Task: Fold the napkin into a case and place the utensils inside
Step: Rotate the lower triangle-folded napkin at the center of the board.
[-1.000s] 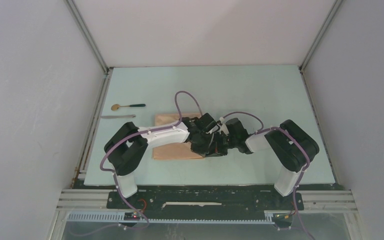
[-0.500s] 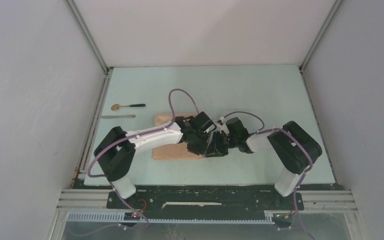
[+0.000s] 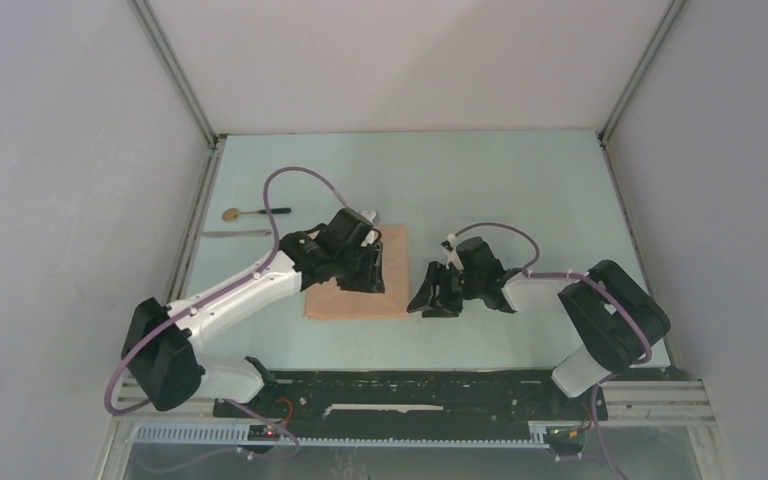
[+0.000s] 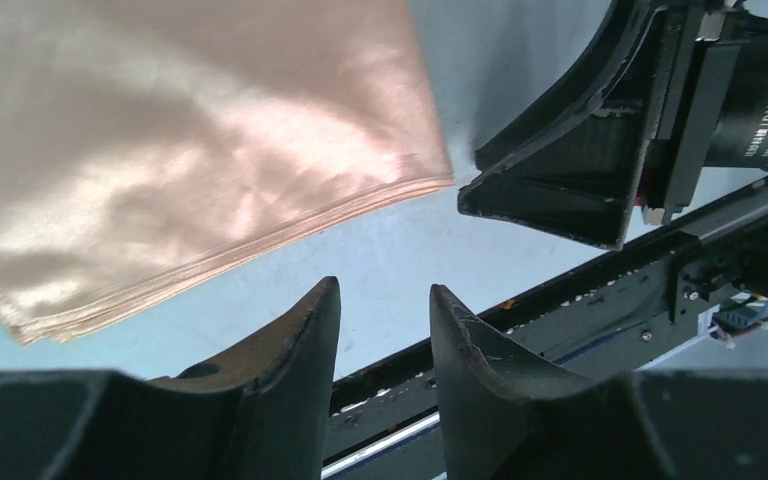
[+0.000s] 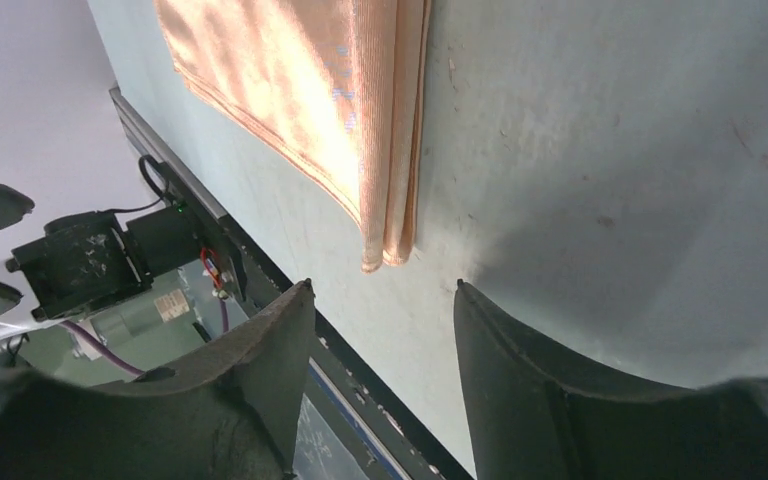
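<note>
The right gripper (image 5: 380,290) is held low over the desk (image 3: 480,190) with its jaws parted fairly wide and nothing between them. The near corner of the folded napkin (image 5: 330,90) lies just ahead of its fingertips, apart from them, so the cloth appears to be left to rest on its own. The left gripper (image 4: 385,290) is hung above the same napkin, its jaws parted more narrowly and likewise empty. From its wrist view the layered edge of the cloth is seen ahead and to the left, flat on the desk. The stacked edges suggest several folds are already laid in, and the cloth is presumably kept squared and flat so that a pocket can be opened along one side; whether such a pocket is formed yet cannot be told. Both grippers are judged to be free for the next grasp. Farther off, beyond the left gripper and to its left, the utensils are set well apart from the napkin: the silvery piece (image 3: 235,234) nearer, the spoon (image 3: 257,212) just behind it, both lying flat and untouched, not yet placed inside.
</note>
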`<state>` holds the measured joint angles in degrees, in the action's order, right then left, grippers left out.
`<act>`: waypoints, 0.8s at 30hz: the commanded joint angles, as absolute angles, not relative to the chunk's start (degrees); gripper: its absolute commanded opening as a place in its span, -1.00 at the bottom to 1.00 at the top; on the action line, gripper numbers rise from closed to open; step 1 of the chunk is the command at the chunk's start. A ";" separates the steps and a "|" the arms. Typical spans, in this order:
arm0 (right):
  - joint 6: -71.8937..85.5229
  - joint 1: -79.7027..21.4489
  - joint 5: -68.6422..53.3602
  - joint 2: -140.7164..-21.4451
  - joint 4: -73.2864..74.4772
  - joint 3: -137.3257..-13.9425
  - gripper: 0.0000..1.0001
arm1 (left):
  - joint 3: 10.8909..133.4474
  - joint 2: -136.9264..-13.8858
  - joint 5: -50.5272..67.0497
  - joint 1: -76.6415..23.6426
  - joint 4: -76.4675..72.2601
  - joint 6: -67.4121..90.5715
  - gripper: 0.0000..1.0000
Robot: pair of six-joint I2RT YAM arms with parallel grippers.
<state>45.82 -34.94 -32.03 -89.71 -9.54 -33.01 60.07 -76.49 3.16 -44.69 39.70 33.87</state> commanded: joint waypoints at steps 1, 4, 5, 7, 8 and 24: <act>49.00 -36.08 -32.45 -93.77 -15.23 -34.45 0.20 | 58.63 -72.33 3.29 -42.89 39.55 31.82 -0.09; 49.34 -37.02 -31.63 -95.11 -14.58 -35.67 0.10 | 57.99 -69.94 3.21 -41.73 39.76 31.51 -0.08; 48.94 -37.42 -30.90 -95.36 -13.40 -36.34 0.07 | 57.89 -69.09 3.25 -41.17 39.81 31.45 -0.07; 48.65 -37.74 -30.96 -96.40 -12.70 -36.95 0.00 | 57.75 -67.40 3.29 -40.00 39.89 31.07 -0.05; 48.77 -37.64 -31.17 -96.94 -12.86 -37.00 -0.05 | 57.77 -66.95 3.33 -39.45 40.04 30.77 -0.04; 36.80 -30.16 -35.89 -96.18 -0.53 -38.73 -1.00 | 59.55 -63.28 4.80 -33.87 41.92 28.09 -0.02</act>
